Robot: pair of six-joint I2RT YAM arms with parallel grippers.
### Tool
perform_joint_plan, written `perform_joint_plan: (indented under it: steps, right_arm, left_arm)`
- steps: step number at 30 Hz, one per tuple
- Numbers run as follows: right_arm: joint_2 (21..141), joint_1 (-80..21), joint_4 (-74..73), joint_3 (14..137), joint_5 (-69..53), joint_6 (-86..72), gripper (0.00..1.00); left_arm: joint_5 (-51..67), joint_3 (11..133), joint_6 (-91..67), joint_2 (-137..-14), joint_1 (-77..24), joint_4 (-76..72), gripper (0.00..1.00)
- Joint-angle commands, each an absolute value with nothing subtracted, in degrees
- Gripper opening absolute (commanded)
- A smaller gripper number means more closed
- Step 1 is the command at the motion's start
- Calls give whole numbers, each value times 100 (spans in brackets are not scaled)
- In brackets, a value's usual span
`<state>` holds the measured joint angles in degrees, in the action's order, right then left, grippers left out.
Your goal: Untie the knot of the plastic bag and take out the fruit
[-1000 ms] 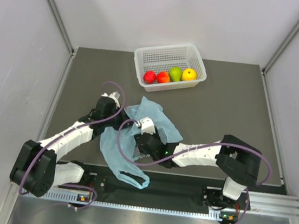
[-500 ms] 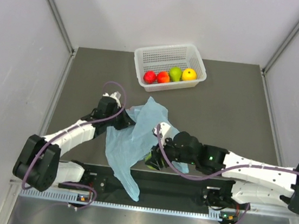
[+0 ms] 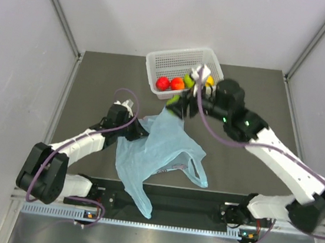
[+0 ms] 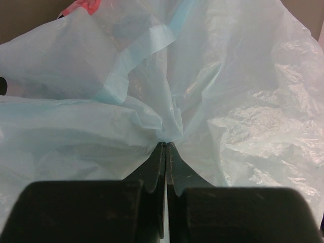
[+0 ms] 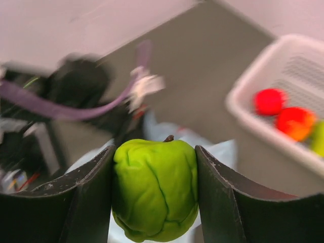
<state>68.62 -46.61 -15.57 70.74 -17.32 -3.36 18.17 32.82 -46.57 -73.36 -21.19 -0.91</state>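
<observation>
Top view: my right pincer (image 3: 179, 103) is up in the upper middle of the frame, at the lower edge of the white basket (image 3: 182, 57), arm stretched in from the lower right. Its wrist view shows the jaws part open and clamped on one green fruit (image 5: 154, 195), a finger pressing each side and the stem end upward; the view is blurred by motion. In the top view that fruit (image 3: 174, 103) shows as a green spot at the pincer's tip, over the dark table (image 3: 255, 139), above the bag's top corner and apart from it. The basket holds a red fruit (image 3: 163, 83) and a red-orange fruit (image 3: 178, 83) side by side; a second green one (image 3: 189, 80) and a yellow one (image 3: 209, 80) sit to their right, partly hidden by my right arm. My left pincer (image 3: 139, 132) is left of centre, at the bag's upper left edge. Its wrist view has the jaws fully closed (image 4: 166, 147), pinching a gathered fold of the plastic bag (image 4: 243, 101), and the film fans out from the tips. The plastic bag (image 3: 159, 151) lies slack and flat at centre, one tail trailing to the lower edge of the table and one loop handle (image 3: 196, 172) lying open at lower right beside the dark printed patch (image 3: 171, 167). Whether a knot remains, I cannot tell.
</observation>
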Motion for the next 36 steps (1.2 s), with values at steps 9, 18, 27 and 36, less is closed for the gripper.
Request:
perform_joint_plan:
  steps: [9, 18, 27, 36]
  right_arm:
    - [11353, -3024, -1106, 10817, 879, -527, 0]
    - [13298, -2505, -1257, 12665, 326, -729, 13]
    - [13465, -2426, -1186, 12753, 88, -580, 100]
    - [11922, -2417, -889, 11747, 79, -483, 100]
  left_arm:
    - [2346, 3726, -4210, -7207, -2118, -220, 0]
    - [2400, 3902, -3964, -6671, -2127, 26, 6]
    - [2329, 3938, -3902, -6478, -2127, 176, 50]
    - [2268, 4060, -3806, -6311, -2127, 272, 83]
